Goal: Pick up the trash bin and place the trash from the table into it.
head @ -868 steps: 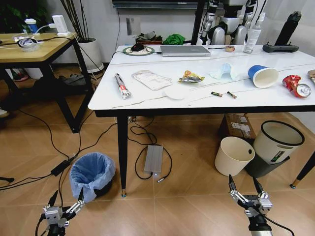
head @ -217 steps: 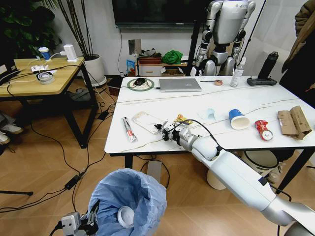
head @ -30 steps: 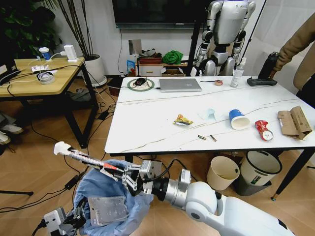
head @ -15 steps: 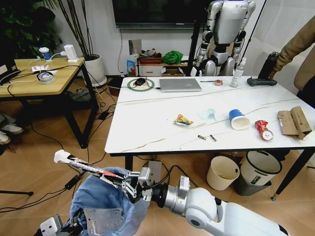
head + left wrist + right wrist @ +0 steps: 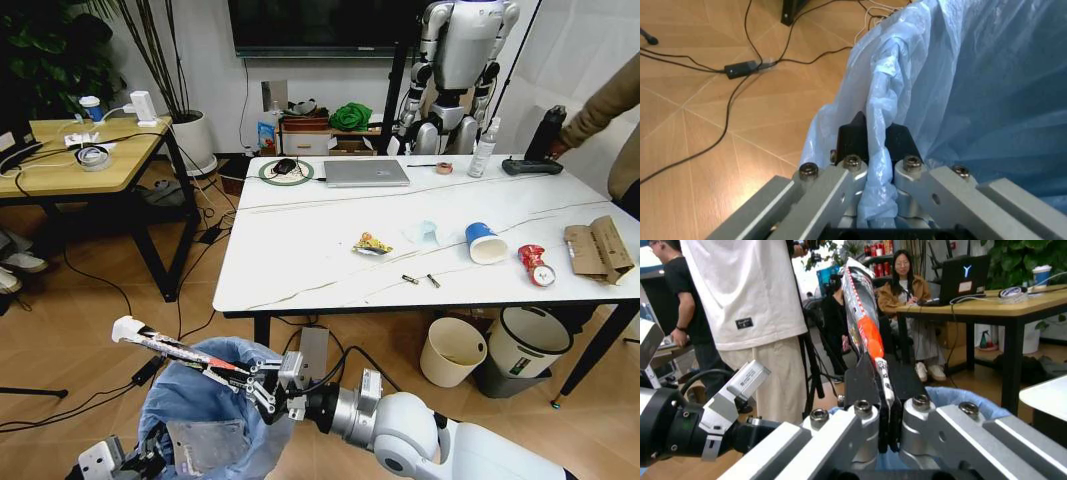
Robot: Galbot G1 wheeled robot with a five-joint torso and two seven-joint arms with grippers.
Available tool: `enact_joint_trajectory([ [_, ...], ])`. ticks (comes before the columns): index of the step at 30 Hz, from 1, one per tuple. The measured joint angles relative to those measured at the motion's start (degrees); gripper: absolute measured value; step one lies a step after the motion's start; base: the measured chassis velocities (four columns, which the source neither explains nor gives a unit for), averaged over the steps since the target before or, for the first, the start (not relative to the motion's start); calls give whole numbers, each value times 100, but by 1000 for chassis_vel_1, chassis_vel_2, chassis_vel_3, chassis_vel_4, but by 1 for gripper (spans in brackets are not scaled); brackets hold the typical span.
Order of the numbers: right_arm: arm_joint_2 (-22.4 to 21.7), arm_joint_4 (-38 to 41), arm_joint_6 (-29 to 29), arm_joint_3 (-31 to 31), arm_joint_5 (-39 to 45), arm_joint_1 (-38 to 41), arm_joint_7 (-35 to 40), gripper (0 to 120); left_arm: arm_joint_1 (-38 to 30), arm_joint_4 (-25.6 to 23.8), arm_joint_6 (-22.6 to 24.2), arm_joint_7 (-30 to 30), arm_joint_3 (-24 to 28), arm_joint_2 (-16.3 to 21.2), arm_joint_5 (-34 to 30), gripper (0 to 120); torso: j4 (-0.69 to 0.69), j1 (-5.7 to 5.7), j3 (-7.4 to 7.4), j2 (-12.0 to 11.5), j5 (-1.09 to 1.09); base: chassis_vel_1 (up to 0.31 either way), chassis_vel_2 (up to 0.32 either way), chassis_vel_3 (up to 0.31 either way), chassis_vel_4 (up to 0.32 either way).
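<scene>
Wooden flooring with loose cables runs under the table [image 5: 300, 250], whose marble-look top carries a snack wrapper [image 5: 372, 244], a pale-blue tissue [image 5: 427, 231], a blue-and-white paper cup [image 5: 485, 243], a crushed red can [image 5: 536, 265] and torn cardboard [image 5: 597, 249]. Low in front, the left gripper [image 5: 873, 145] is clenched on the bag-lined rim of the trash bin [image 5: 205, 405], which holds a clear plastic pack [image 5: 205, 443]. Above the bin's opening, the right gripper [image 5: 262, 381] pinches one end of a long wrapper [image 5: 175, 347] that juts out past the rim.
</scene>
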Motion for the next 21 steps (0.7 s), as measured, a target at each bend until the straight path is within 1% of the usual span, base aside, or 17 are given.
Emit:
enact_joint_trajectory([
  [1, -4, 0, -8, 0, 0, -4, -9, 4, -1, 0, -2, 1, 0, 0, 0, 0, 0, 0, 0, 0, 0, 0, 0, 0, 0],
  [4, -31, 3, -44, 10, -3, -33, -56, 18, -3, 0, -6, 5, 0, -6, 1, 0, 0, 0, 0, 0, 0, 0, 0, 0, 0],
  [6, -32, 3, -47, 13, -4, -36, -58, 20, -5, 0, -7, 5, 1, -9, 1, 0, 0, 0, 0, 0, 0, 0, 0, 0, 0],
  [7, -31, 3, -47, 21, -4, -40, -58, 26, -7, 0, -9, 6, 3, -13, 0, 0, 0, 0, 0, 0, 0, 0, 0, 0, 0],
  [9, -28, 2, -42, 26, -10, -42, -59, 33, -11, 0, -10, 7, 4, -17, 0, 0, 0, 0, 0, 0, 0, 0, 0, 0, 0],
  [10, -28, 1, -37, 31, -12, -42, -59, 40, -17, 0, -11, 8, 3, -19, 1, 0, 0, 0, 0, 0, 0, 0, 0, 0, 0],
  [11, -29, 0, -33, 33, -13, -43, -60, 43, -21, 0, -11, 8, 2, -19, 0, 0, 0, 0, 0, 0, 0, 0, 0, 0, 0],
  [12, -29, 0, -33, 33, -13, -43, -60, 43, -21, 0, -11, 8, 2, -19, 0, 0, 0, 0, 0, 0, 0, 0, 0, 0, 0],
  [13, -31, -2, -26, 37, -16, -45, -62, 48, -28, 0, -12, 8, 0, -21, 1, 0, 0, 0, 0, 0, 0, 0, 0, 0, 0],
  [14, -32, -3, -23, 38, -17, -45, -62, 49, -30, 0, -12, 8, -1, -22, 0, 0, 0, 0, 0, 0, 0, 0, 0, 0, 0],
  [16, -35, -7, -10, 44, -18, -45, -65, 58, -43, 0, -14, 8, -1, -28, -2, 0, 0, 0, 0, 0, 0, 0, 0, 0, 0],
  [17, -35, -8, -5, 45, -19, -43, -67, 65, -51, 0, -14, 8, 0, -31, -2, 0, 0, 0, 0, 0, 0, 0, 0, 0, 0],
  [18, -35, -8, -1, 46, -19, -39, -68, 68, -56, 0, -15, 8, 0, -34, -2, 0, 0, 0, 0, 0, 0, 0, 0, 0, 0],
  [19, -35, -8, -1, 46, -19, -39, -68, 68, -56, 0, -15, 8, 0, -34, -2, 0, 0, 0, 0, 0, 0, 0, 0, 0, 0],
  [21, -29, -8, 6, 53, -14, -20, -68, 75, -66, 0, -16, 8, 1, -36, -3, 0, 0, 0, 0, 0, 0, 0, 0, 0, 0],
])
